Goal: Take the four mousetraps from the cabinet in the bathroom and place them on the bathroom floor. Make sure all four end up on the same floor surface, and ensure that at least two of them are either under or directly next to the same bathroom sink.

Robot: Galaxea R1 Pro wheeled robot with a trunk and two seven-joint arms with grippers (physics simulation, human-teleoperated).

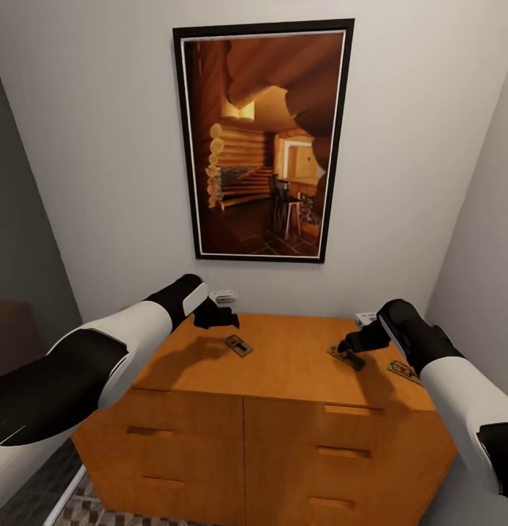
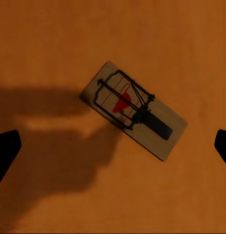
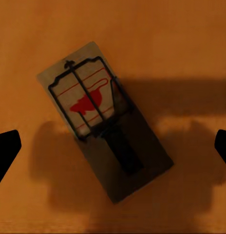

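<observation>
Over the cabinet (image 1: pixel 283 358), both grippers hang wide open, left gripper (image 1: pixel 223 317) above one mousetrap (image 1: pixel 239 345), right gripper (image 1: pixel 351 345) above another (image 1: pixel 346 357); each should descend centred, then close.

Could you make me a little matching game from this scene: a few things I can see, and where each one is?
Things:
1. left claw
2. right claw
3. framed picture
4. drawers

Places:
a. hanging on the wall
b. above the middle mousetrap
c. in the cabinet front
d. beside the left-hand mousetrap

Pairs: 1-d, 2-b, 3-a, 4-c
</observation>
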